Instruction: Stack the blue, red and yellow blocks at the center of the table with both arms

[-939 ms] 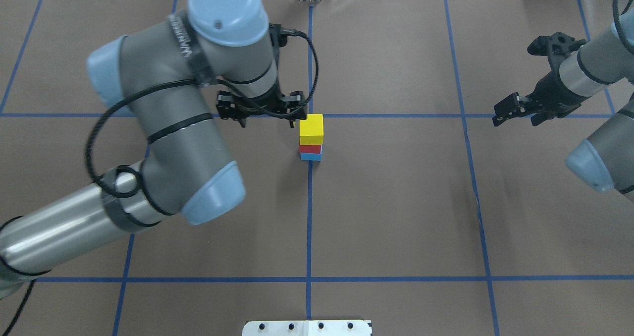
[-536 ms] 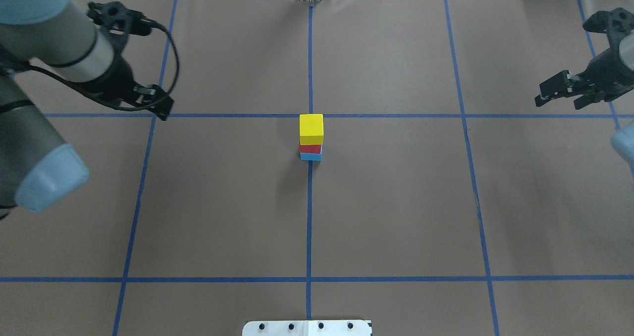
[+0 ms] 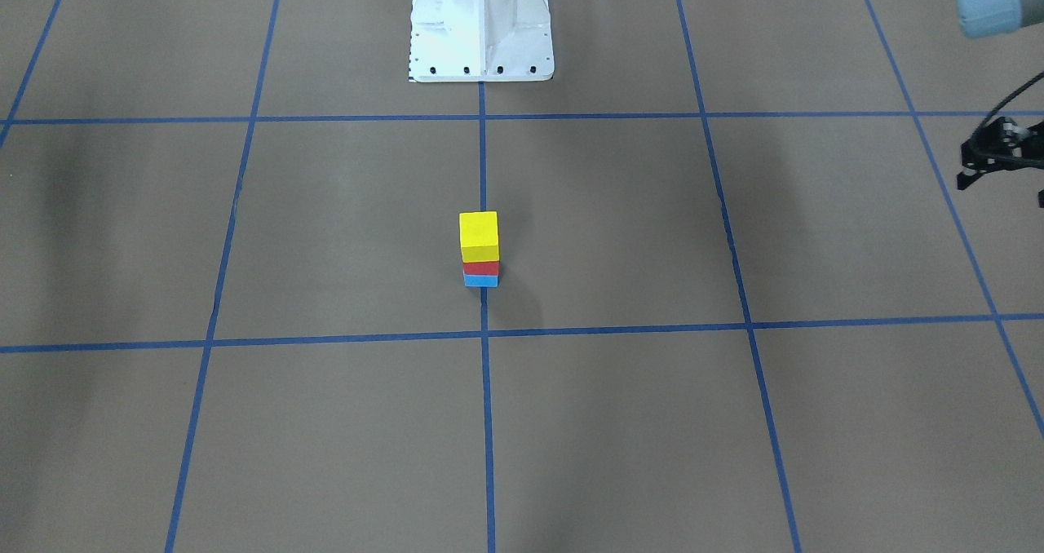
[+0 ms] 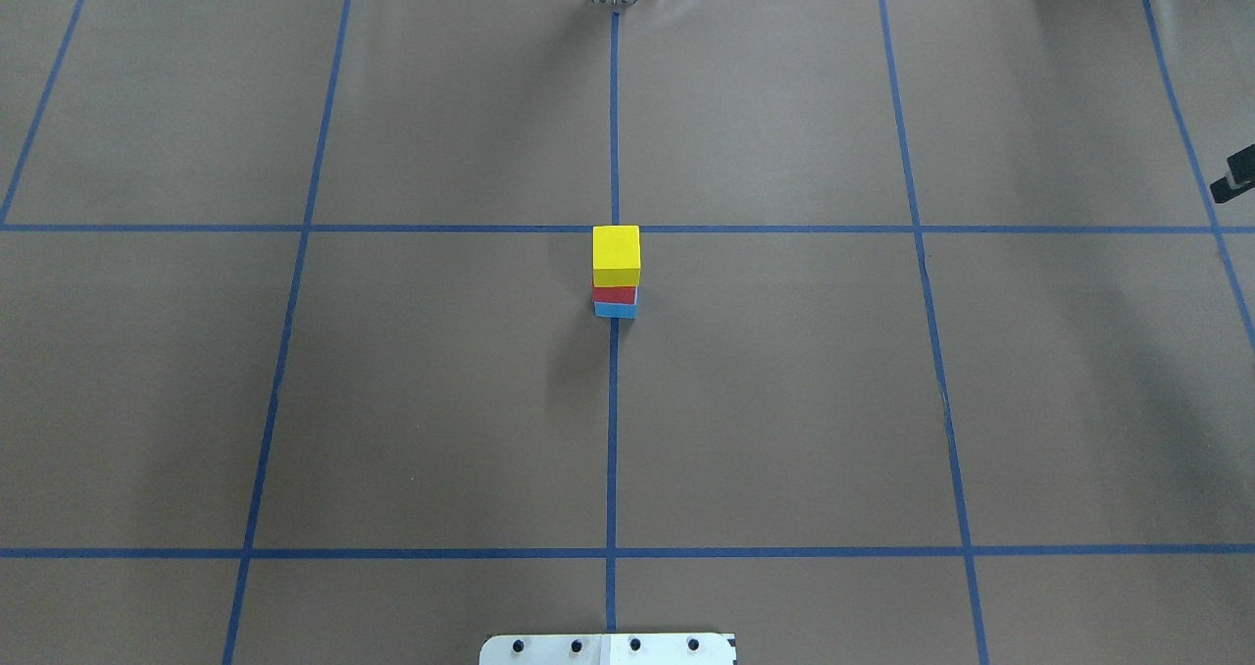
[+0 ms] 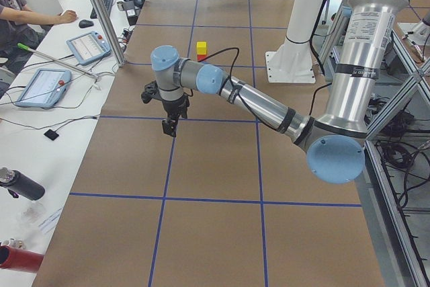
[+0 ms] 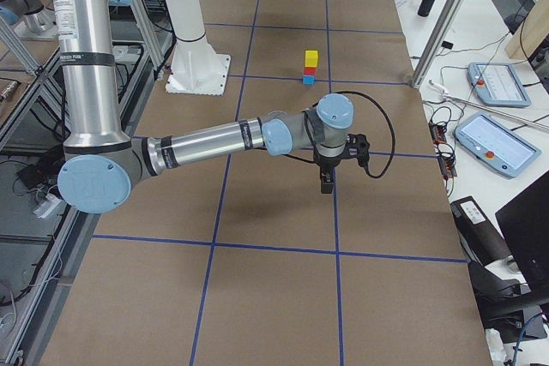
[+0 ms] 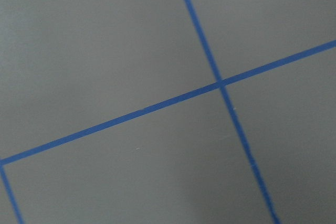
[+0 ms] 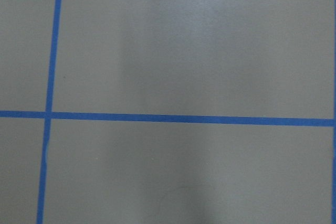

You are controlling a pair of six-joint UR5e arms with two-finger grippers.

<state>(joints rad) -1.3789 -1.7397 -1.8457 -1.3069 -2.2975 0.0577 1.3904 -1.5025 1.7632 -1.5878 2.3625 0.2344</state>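
The left arm (image 5: 255, 102) reaches high over the left end of the table (image 4: 784, 400), wrist bent so the left gripper (image 5: 169, 128) points down. The right arm (image 6: 214, 139) does likewise at the right end with the right gripper (image 6: 327, 184), and each pair of fingers is spread wide. Wide brown squares lie between each gripper and the centre, where the yellow block (image 4: 616, 253) sits on the red block (image 4: 614, 294), which sits on the blue block (image 4: 615, 310), upright and nearly flush, on a blue tape line (image 4: 612, 430).

The block stack (image 4: 616, 271) stands alone mid table (image 4: 392, 400), open on every side. The white pedestal (image 3: 481, 23) blocks the robot-side edge; left gripper (image 5: 168, 127) and right gripper (image 6: 326, 183) hang over opposite ends.
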